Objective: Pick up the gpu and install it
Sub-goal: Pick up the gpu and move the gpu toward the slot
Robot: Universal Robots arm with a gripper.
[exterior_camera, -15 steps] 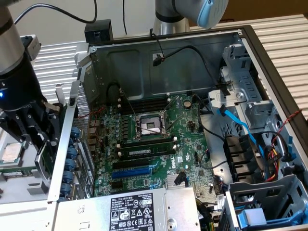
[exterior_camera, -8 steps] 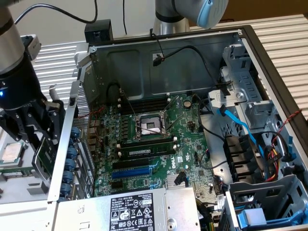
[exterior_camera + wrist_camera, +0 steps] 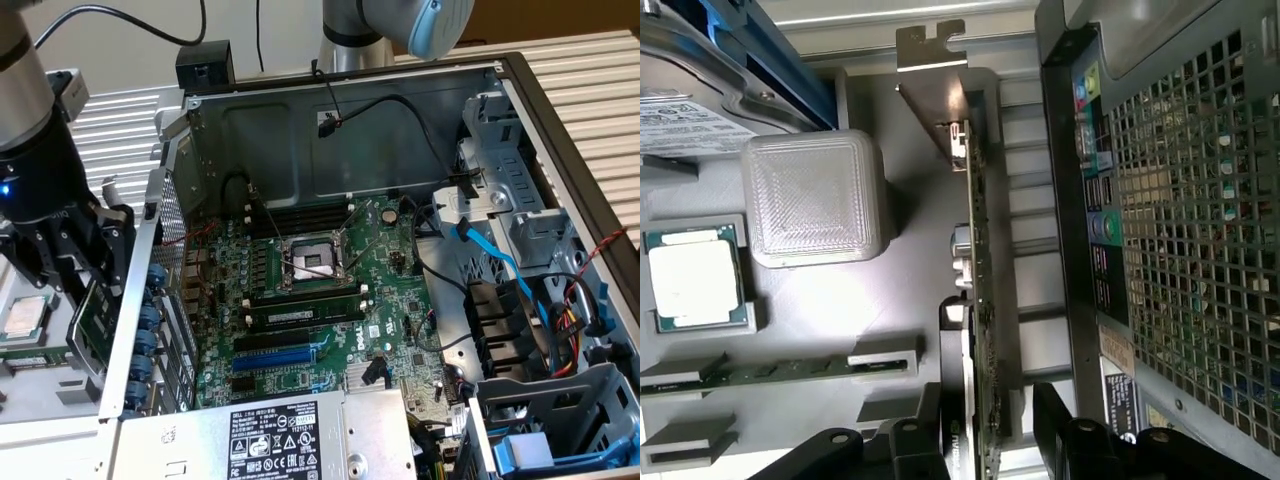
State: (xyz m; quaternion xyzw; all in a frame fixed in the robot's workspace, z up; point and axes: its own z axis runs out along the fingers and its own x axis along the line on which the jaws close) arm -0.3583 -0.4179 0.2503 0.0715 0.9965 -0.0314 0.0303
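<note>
The gpu (image 3: pixel 982 300) stands on edge in a grey holder tray (image 3: pixel 900 300), just outside the computer case. In the wrist view I see it edge-on: a thin green board with a black cooler on one side and its silver end bracket (image 3: pixel 936 90) at the far end. My gripper (image 3: pixel 990 432) straddles the near end of the card, one black finger (image 3: pixel 930 440) by the cooler and the other (image 3: pixel 1058 420) a small gap off the board's bare side. In the exterior view my gripper (image 3: pixel 85 275) hangs at the left, over the gpu (image 3: pixel 88 335), beside the case wall.
The open case holds the large green motherboard (image 3: pixel 320 290), with its expansion slots (image 3: pixel 275 345) toward the front. The perforated case wall (image 3: pixel 1180 250) stands close to the card. On the tray lie a CPU (image 3: pixel 695 280), a memory stick (image 3: pixel 780 372) and a white block (image 3: pixel 815 195).
</note>
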